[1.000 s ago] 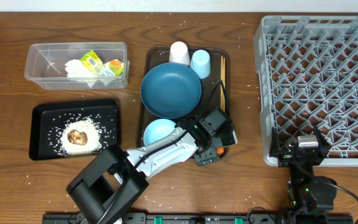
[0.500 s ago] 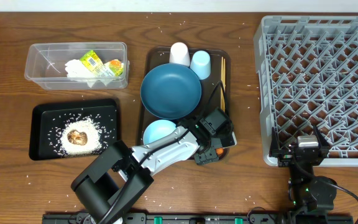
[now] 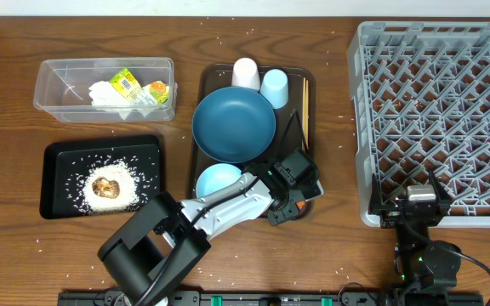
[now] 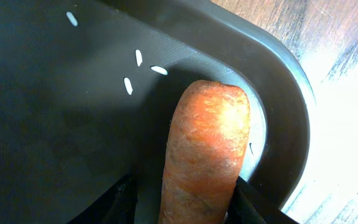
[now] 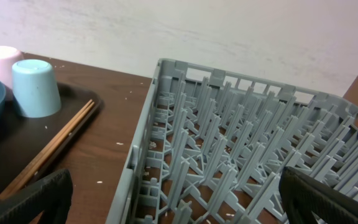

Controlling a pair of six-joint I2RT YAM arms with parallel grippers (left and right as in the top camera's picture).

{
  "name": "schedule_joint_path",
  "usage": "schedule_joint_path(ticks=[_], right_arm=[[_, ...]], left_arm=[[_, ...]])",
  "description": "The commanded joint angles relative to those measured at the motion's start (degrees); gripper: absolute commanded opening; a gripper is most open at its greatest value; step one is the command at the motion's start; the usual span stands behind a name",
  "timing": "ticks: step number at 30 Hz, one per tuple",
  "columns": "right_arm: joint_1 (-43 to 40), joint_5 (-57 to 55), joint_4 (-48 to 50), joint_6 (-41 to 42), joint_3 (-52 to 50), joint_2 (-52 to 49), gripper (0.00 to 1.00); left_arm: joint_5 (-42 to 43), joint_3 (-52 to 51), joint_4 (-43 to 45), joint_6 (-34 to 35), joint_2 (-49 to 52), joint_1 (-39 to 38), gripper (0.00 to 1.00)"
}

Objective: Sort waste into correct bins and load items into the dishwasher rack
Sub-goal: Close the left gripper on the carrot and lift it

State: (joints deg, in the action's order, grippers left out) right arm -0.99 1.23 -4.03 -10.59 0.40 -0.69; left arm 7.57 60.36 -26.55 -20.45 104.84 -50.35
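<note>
Dark wood worktop, loose rice grains scattered on it.

Overhead:
- Serving tray at centre carries the dark-blue dish, light-blue bowl, white cup, pale-blue cup and chopsticks.
- Left hand is seen at the tray's lower right corner, over the carrot.
- Clear tub, upper left, holds the tissue and wrapper.
- Black tray below it holds rice and the brown lump.
- Rack fills the right side; right hand is parked at its lower edge.

Left wrist: the carrot lies in the tray's rounded corner with a finger on either side. Whether it is clamped cannot be told.

Right wrist: fingers are spread wide with nothing between them. The rack is seen ahead, cups and chopsticks at left.
</note>
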Motion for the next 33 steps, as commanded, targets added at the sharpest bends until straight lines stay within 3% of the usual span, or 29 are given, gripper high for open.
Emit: schedule_joint_path(ticks=[1, 14, 17, 33], right_arm=[[-0.48, -0.37, -0.26, 0.22, -0.04, 0.35, 0.99], [-0.48, -0.35, -0.28, 0.24, -0.04, 0.35, 0.99], [-0.48, -0.37, -0.28, 0.22, -0.04, 0.35, 0.99], [-0.48, -0.35, -0.26, 0.24, -0.04, 0.35, 0.99]], left_arm=[[0.61, -0.13, -0.2, 2.38, -2.1, -0.07, 0.46], [0.59, -0.13, -0.39, 4.28, -5.95, -0.07, 0.41], [0.59, -0.13, -2.01, 4.24, -5.86, -0.07, 0.52], [-0.57, -0.31, -4.66, 2.27, -1.88, -0.07, 0.54]])
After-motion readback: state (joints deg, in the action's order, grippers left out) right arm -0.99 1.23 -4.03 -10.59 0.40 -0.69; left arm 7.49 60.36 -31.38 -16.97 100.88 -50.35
